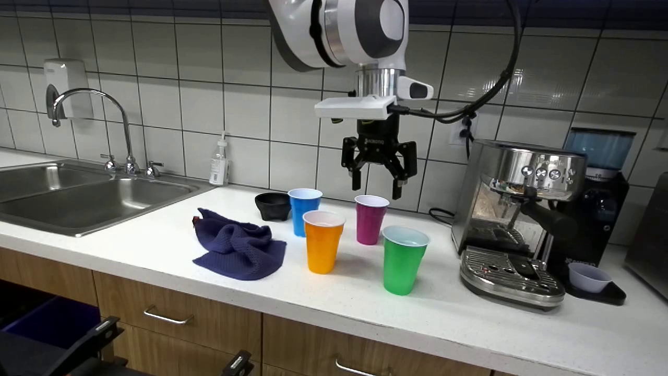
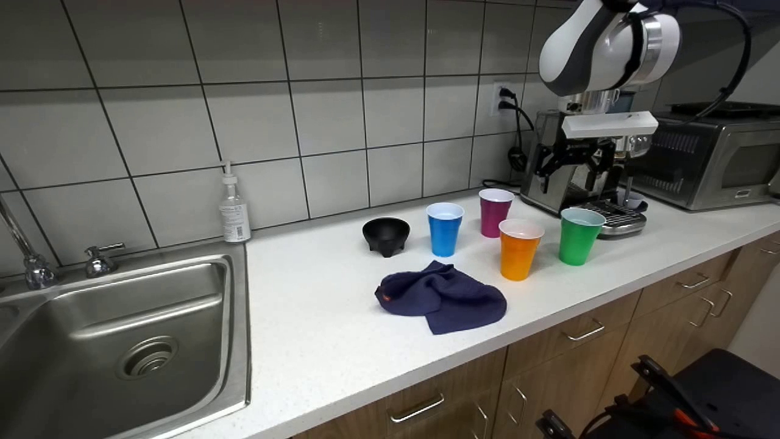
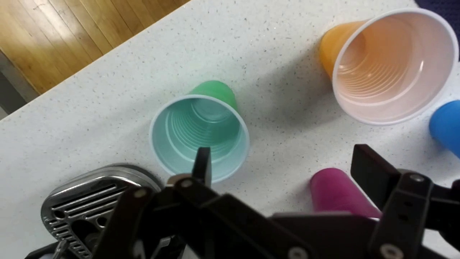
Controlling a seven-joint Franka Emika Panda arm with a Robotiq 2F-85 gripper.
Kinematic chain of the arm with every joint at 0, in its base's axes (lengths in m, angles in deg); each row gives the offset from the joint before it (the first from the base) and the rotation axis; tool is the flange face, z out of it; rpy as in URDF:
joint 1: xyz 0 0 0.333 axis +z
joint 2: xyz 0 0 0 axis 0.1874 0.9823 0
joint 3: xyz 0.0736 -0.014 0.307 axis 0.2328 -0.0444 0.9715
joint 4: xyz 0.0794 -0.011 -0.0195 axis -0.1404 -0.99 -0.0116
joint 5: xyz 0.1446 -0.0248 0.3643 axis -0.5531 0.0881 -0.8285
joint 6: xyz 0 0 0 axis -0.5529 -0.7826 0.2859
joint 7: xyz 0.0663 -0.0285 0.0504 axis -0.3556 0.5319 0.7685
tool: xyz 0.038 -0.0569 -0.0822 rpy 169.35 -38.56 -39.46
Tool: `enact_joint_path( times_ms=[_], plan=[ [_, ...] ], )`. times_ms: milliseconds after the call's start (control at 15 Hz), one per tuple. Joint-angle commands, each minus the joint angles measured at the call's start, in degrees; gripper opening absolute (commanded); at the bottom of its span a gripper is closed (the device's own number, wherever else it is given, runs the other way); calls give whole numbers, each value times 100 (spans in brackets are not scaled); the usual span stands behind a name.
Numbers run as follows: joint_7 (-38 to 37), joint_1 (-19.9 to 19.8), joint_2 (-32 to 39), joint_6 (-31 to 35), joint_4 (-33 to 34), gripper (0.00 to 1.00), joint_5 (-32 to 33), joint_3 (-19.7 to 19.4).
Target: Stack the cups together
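Observation:
Several tapered cups stand upright and apart on the counter in both exterior views. The orange cup [image 1: 322, 245] [image 2: 518, 253] and the green cup [image 1: 404, 266] [image 2: 579, 241] are nearer the front edge. The blue cup [image 1: 302, 215] [image 2: 445, 231] and the magenta cup [image 1: 370, 224] [image 2: 493, 216] stand behind them. My gripper [image 1: 377, 185] [image 2: 568, 180] [image 3: 284, 156] is open and empty, above the cups and touching none. In the wrist view, the green cup [image 3: 199, 138], orange cup [image 3: 391, 68], partly hidden magenta cup [image 3: 334, 194] and a cut-off blue cup [image 3: 447, 126] show.
A crumpled dark blue cloth [image 1: 242, 245] lies left of the orange cup. A low black bowl [image 2: 386, 235] is beside the blue cup. An espresso machine [image 1: 514, 219] stands to the right of the cups. A soap bottle [image 2: 234, 210] and a sink [image 2: 140, 341] are at the left.

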Motion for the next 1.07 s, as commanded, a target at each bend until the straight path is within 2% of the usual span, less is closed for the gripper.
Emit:
enact_joint_path(
  times_ms=[0, 1000],
  plan=[
    [-77, -24, 563, -124, 528, 100, -92, -58],
    [-66, -86, 1637, -222, 1206, 100, -552, -111]
  ],
)
